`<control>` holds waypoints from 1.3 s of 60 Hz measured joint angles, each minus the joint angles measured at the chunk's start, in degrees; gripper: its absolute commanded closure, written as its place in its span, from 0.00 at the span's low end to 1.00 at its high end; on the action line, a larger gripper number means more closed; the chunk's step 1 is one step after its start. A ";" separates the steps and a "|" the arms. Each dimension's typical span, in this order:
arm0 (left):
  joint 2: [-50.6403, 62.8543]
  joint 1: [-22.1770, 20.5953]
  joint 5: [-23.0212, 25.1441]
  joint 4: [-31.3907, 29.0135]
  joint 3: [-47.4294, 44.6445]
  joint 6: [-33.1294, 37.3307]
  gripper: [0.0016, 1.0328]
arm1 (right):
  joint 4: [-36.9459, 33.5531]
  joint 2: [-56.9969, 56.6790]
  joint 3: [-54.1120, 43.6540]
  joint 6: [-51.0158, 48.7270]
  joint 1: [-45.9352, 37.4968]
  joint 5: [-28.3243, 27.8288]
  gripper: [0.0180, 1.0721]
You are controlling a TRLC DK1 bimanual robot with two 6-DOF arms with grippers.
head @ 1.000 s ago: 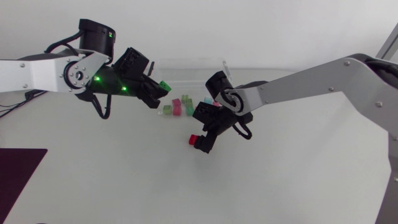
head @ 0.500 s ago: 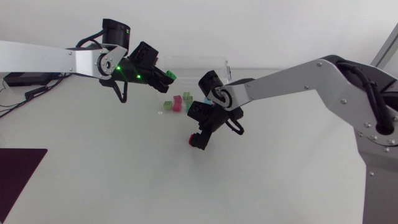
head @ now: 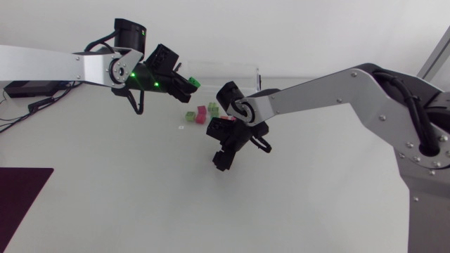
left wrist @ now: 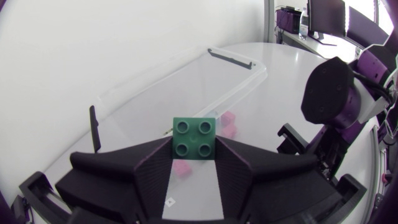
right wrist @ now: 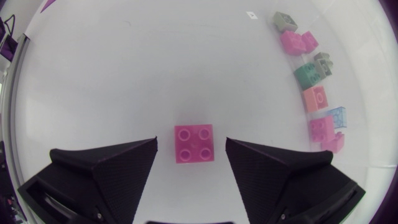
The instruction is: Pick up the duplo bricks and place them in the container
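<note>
Progress looks well along, judging from above. The left claw (head: 187, 83) hangs at the near edge of the clear container (head: 242, 69), up off the counter (head: 316, 197), with a green brick (head: 193, 81) in its grip. A small cluster of loose bricks (head: 200, 113) lies inside the container. The right claw (head: 221, 160) points down at the counter, nearer than that cluster. Its own arm hides whatever is under it.

From the left wrist, the green brick sits studs-up between the two fingers, and both press its sides, so the claw is closed on it. The container stretches ahead of and below the claw. I can make out some bricks inside it. A couple of pink pieces lie behind its clear wall.

From the right wrist, the fingers stand spread with a pink brick (right wrist: 194, 143) flat on the counter between them. There is a gap on each side, so nothing is gripped yet. The other bricks lie in a loose row well off to one side.

My guess is that the green brick is the next one about to be dropped in. The pink one comes next, and every brick in the cluster is already done.
</note>
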 measured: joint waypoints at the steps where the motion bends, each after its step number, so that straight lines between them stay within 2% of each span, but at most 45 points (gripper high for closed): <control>1: -0.35 -0.07 0.02 0.02 -0.17 0.00 0.70 | 0.00 0.02 0.00 0.00 0.00 0.00 0.33; 9: -3.82 -0.35 0.20 0.04 -0.70 0.00 0.70 | -0.02 0.02 0.00 -0.02 0.13 0.66 0.59; 15: -4.96 -0.37 0.22 0.07 -0.68 -0.17 0.70 | -0.02 0.15 0.00 -0.02 0.59 1.81 0.72; 25: -3.74 -0.26 0.17 0.13 1.14 -0.72 0.70 | 0.48 0.42 -0.46 -0.02 1.18 2.60 0.72; 51: 10.23 0.46 -0.57 1.11 15.13 -2.38 0.68 | 3.08 -4.00 -7.39 0.00 1.38 2.60 0.73; 53: 11.26 0.63 -0.81 1.11 16.02 -2.40 0.60 | 3.08 -4.46 -8.11 0.00 1.40 2.60 0.73; 55: 12.15 0.79 -1.36 1.11 16.81 -2.43 0.43 | 3.08 -4.96 -8.72 0.00 1.38 2.58 0.73; 56: 12.66 0.90 -1.66 1.09 17.27 -2.43 0.39 | 3.06 -5.20 -9.07 0.00 1.38 2.60 0.73; 57: 13.03 0.94 -1.81 1.09 17.59 -2.45 0.23 | 3.06 -5.42 -9.35 0.00 1.38 2.60 0.73; 58: 13.46 1.03 -1.95 1.07 17.92 -2.49 0.16 | 3.06 -5.68 -9.64 0.00 1.38 2.60 0.73; 61: 14.53 1.27 -2.51 1.07 18.86 -2.58 0.04 | 2.97 -6.34 -10.40 0.00 1.38 2.62 0.73; 78: 13.11 1.81 -3.56 -1.27 17.33 -2.58 0.04 | 0.44 -14.51 -11.39 0.02 -0.15 3.02 0.73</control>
